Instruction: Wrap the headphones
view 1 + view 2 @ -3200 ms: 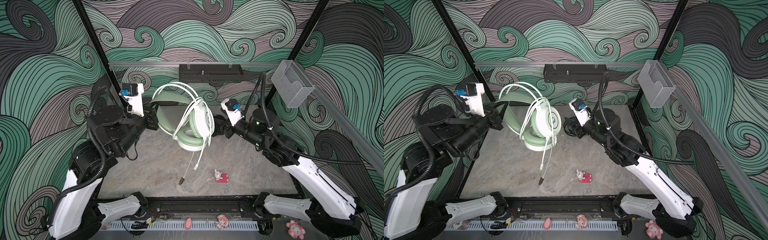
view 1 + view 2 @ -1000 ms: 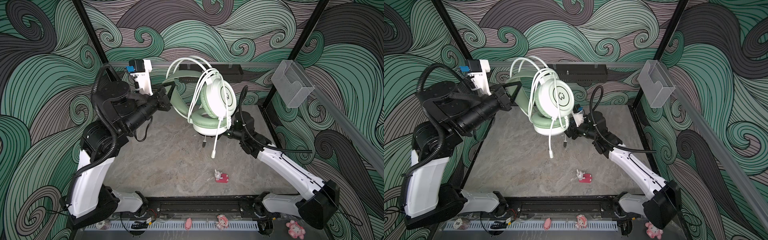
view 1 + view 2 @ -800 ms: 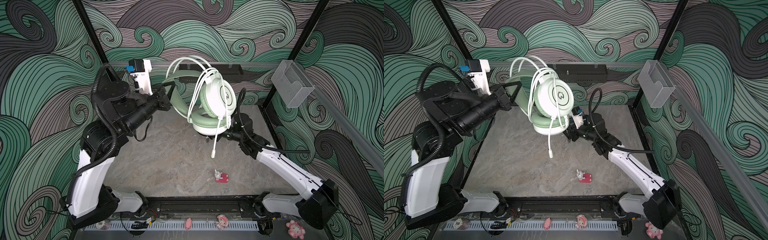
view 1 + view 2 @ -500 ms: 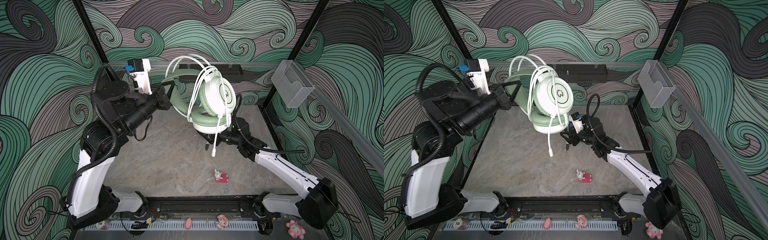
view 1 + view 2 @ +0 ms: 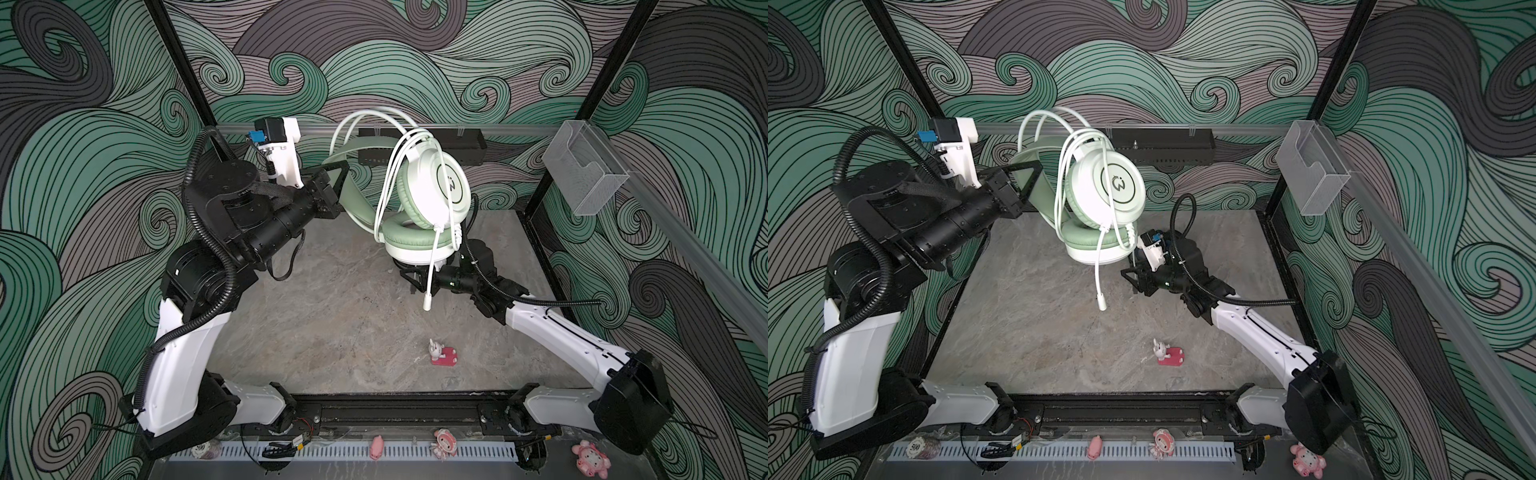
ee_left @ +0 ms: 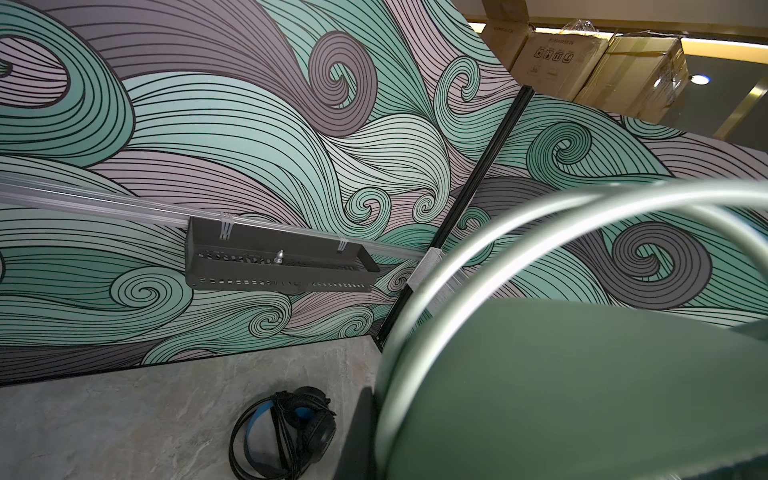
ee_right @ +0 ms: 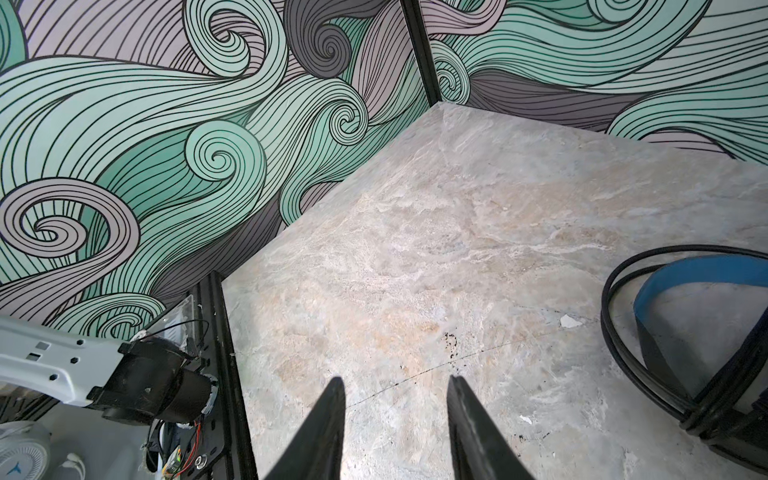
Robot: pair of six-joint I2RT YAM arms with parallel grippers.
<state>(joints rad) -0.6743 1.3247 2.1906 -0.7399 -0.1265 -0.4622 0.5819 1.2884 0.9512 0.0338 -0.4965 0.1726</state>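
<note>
My left gripper (image 5: pixel 338 183) (image 5: pixel 1025 183) is shut on the headband of the mint-green headphones (image 5: pixel 432 191) (image 5: pixel 1104 187) and holds them in the air. Their whitish cable (image 5: pixel 390 166) is looped over the band and cups, and its plug end (image 5: pixel 427 306) (image 5: pixel 1101 307) dangles free. The band (image 6: pixel 561 395) fills the left wrist view beside one dark finger (image 6: pixel 357 432). My right gripper (image 5: pixel 409 278) (image 5: pixel 1133 279) (image 7: pixel 395 380) sits low under the ear cups, open, with only table between its fingers. The black headphones (image 6: pixel 286 432) (image 7: pixel 665 316) lie wrapped on the table beside it.
A white figure on a red base (image 5: pixel 442 353) stands on the marble table (image 5: pixel 332 324). A black rack (image 5: pixel 419 145) and a grey mesh bin (image 5: pixel 582 170) hang on the walls. Small toys (image 5: pixel 442 448) sit along the front rail.
The left arm raised the mint-green headphones a little higher over the table. The right gripper came down under the ear cups, jaws narrowing somewhat.
</note>
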